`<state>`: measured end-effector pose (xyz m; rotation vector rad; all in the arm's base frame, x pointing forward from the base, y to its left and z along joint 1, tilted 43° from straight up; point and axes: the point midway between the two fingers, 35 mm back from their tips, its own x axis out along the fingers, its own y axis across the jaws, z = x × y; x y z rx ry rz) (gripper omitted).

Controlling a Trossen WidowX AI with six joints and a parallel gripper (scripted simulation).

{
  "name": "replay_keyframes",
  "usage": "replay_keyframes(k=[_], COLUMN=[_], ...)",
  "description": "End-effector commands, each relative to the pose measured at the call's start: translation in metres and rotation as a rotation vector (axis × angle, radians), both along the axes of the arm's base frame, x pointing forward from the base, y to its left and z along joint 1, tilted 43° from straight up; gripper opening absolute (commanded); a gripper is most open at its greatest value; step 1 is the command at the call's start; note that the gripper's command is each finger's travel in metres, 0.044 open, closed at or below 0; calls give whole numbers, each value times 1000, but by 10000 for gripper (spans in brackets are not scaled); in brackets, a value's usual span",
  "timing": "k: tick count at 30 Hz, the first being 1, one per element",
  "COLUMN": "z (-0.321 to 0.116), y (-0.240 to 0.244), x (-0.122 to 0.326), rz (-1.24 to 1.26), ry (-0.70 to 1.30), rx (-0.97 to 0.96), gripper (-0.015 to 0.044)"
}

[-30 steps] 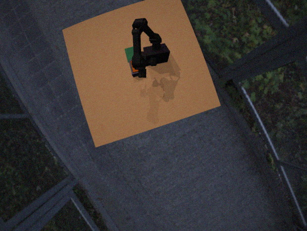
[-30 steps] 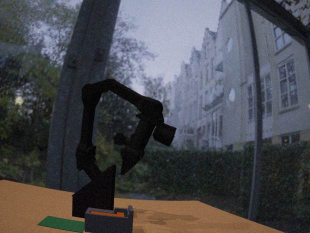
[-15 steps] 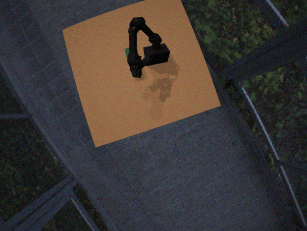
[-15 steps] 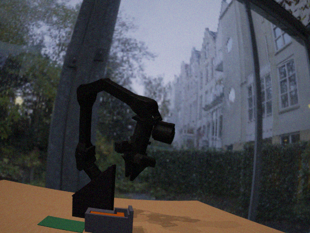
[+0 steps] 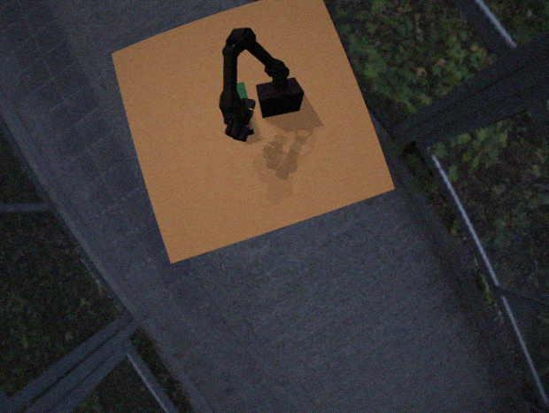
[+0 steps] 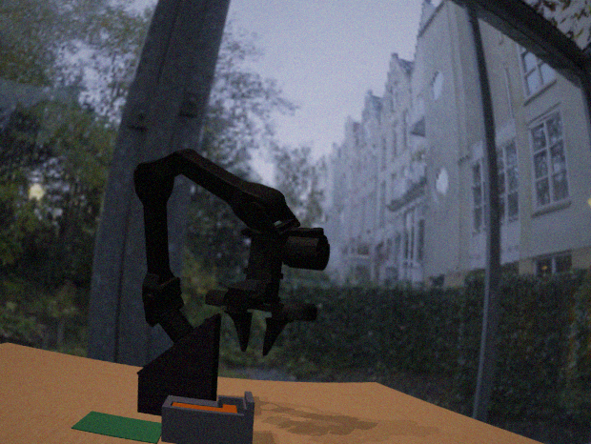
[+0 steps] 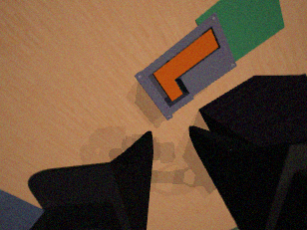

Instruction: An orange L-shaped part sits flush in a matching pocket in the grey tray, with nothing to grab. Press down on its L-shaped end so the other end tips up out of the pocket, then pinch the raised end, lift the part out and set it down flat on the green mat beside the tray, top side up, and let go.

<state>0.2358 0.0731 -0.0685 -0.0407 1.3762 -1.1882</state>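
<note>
Broadly, the desk (image 5: pixel 199 213) (image 6: pixel 71 381) (image 7: pixel 60 64) spreads beneath the jaws (image 6: pixel 254 352), which hang above it, partly open, with nothing between them. The black arm (image 5: pixel 229 71) (image 6: pixel 210 181) arches over to them and, from above, hides most of the tray. Its dark base block (image 5: pixel 282 106) (image 6: pixel 191 376) (image 7: pixel 249 101) stands to the right in the wrist view, behind the right fingertip. The grey tray (image 6: pixel 205 426) (image 7: pixel 209 76) sits below the jaws, ahead of their tips in that view. Past its far end lies the green mat (image 5: pixel 242 89) (image 6: pixel 116 426) (image 7: pixel 254 29), flat. Smallest, the orange L-shaped part (image 6: pixel 205 408) (image 7: pixel 186 59) lies in the tray's pocket, plain and matte, its short foot toward the jaws, its long bar pointing matward, with dark gaps around the foot.
</note>
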Motion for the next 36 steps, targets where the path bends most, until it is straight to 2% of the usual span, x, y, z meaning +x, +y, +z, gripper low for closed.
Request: replay_keyframes(k=[1, 15, 23, 36], z=[-9, -9, -62, -69], y=[-27, -27, -74, -81], x=[18, 18, 4, 3], rz=[397, 397, 396, 396], ry=[271, 271, 272, 272], rx=[133, 133, 130, 129], gripper=[180, 180, 180, 180])
